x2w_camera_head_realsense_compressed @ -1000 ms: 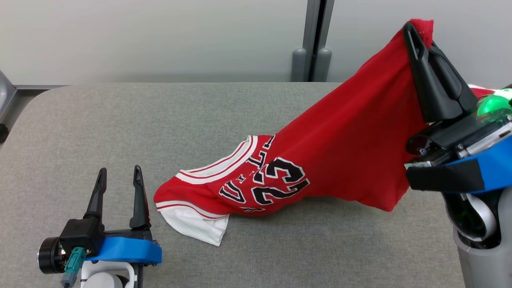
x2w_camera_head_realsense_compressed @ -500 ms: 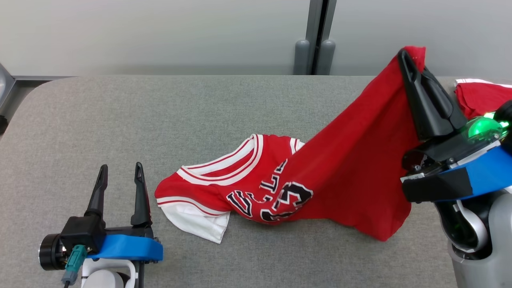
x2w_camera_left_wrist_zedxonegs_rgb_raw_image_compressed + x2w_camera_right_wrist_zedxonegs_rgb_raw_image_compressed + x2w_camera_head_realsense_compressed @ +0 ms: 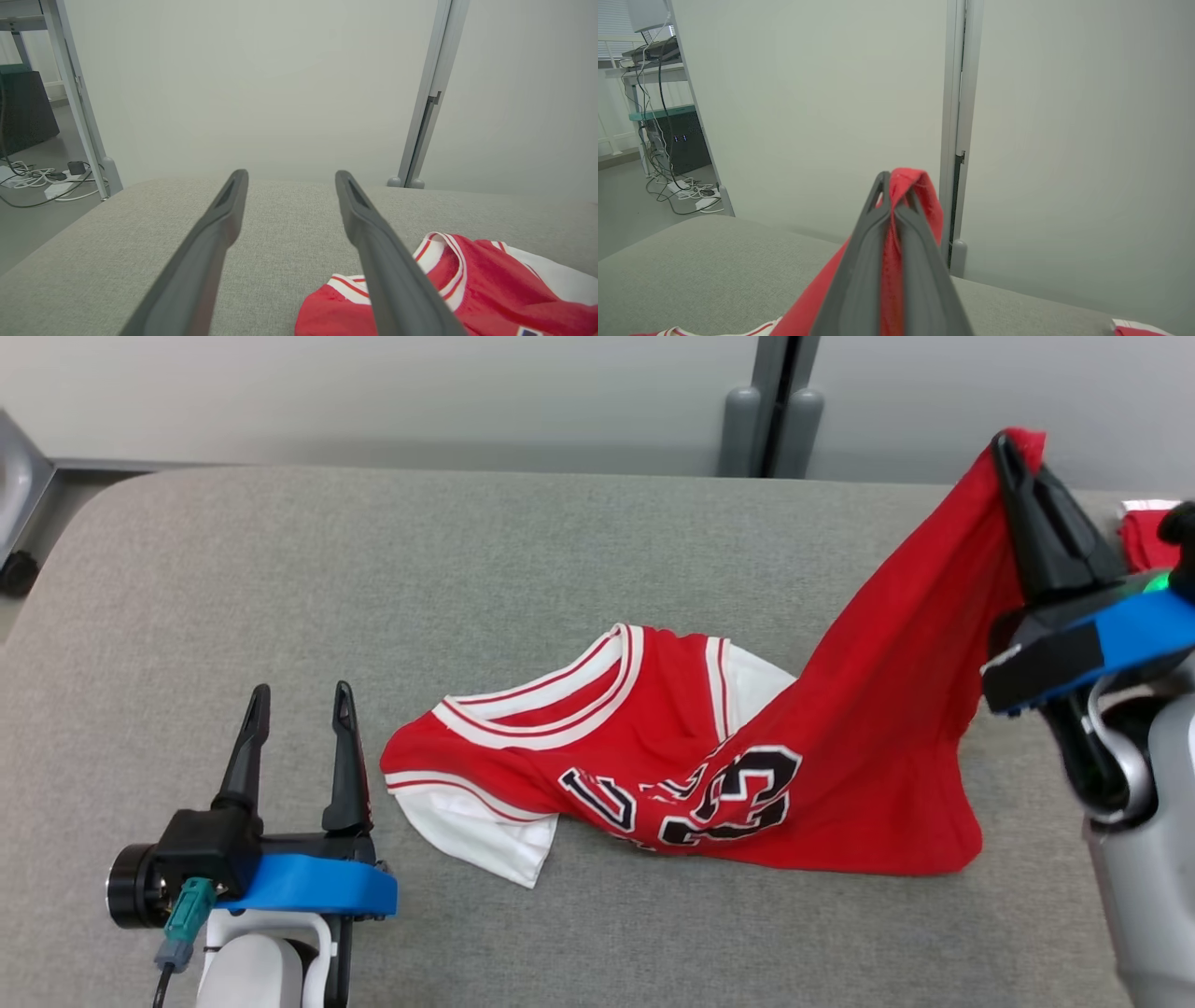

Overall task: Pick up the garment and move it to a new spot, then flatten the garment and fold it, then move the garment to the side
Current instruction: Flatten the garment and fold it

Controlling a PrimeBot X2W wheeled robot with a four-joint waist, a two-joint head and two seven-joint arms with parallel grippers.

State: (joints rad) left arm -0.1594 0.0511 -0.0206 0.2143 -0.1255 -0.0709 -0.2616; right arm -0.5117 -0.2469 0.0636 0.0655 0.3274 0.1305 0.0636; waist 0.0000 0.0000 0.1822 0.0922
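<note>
The garment (image 3: pixel 709 747) is a red jersey with white trim and black numbers. Its collar end lies on the grey table (image 3: pixel 373 579); its other end is lifted at the right. My right gripper (image 3: pixel 1018 453) is shut on that raised red edge, fingers pointing about level toward the wall. The right wrist view has the red cloth (image 3: pixel 915 196) pinched between the two closed fingers of the right gripper (image 3: pixel 892 186). My left gripper (image 3: pixel 299 695) stands open at the lower left, just left of the jersey's sleeve, holding nothing. In the left wrist view the collar (image 3: pixel 439 261) lies right of the open left gripper (image 3: pixel 289 175).
Another red and white garment (image 3: pixel 1144 532) lies at the table's far right edge, behind my right arm. A pale wall with a grey post (image 3: pixel 775 401) stands behind the table. Floor with cables (image 3: pixel 42 179) lies beyond the left edge.
My right gripper has lowered and carried the held edge down and right, so more of the jersey now lies on the table. The camera has tilted down. The left gripper has stayed open.
</note>
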